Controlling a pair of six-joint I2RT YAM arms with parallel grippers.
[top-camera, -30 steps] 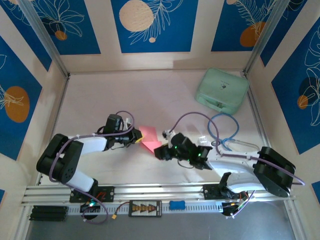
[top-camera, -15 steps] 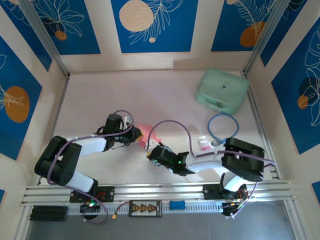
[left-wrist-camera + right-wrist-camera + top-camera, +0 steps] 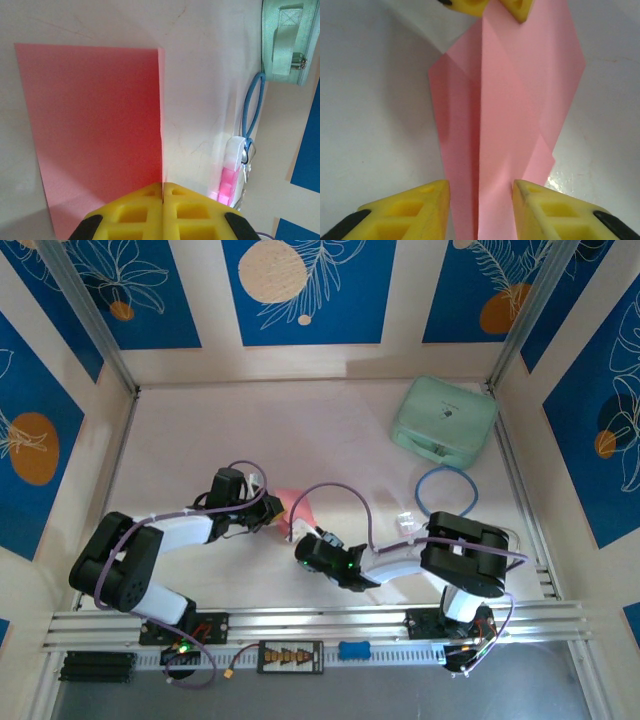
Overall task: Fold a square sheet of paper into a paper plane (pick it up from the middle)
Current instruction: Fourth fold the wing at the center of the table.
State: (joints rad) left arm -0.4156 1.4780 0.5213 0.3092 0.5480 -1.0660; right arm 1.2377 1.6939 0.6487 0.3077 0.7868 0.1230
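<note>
The salmon-pink square sheet of paper [image 3: 298,510] is partly folded, with a centre ridge standing up [image 3: 481,100]. In the left wrist view one flap of the paper [image 3: 100,125] lies flat on the table and the ridge rises edge-on. My left gripper [image 3: 163,186] is shut on that ridge [image 3: 273,517]. My right gripper [image 3: 480,192] faces it from the other end of the sheet [image 3: 304,544]. Its yellow fingers [image 3: 415,207] stand apart on either side of the ridge. The left gripper's fingertips [image 3: 512,7] show at the sheet's far end.
A mint-green case [image 3: 443,420] sits at the back right. A blue cable loop [image 3: 447,495] and a small bright-pink stick [image 3: 406,523] lie right of the paper; both also lie close by in the left wrist view, loop [image 3: 252,105] and stick [image 3: 229,175]. Walls close the table.
My right arm has come down and turned at the paper, and its jaws have narrowed around the ridge. The sheet has drawn up into a narrower fold. The left arm has held still.
</note>
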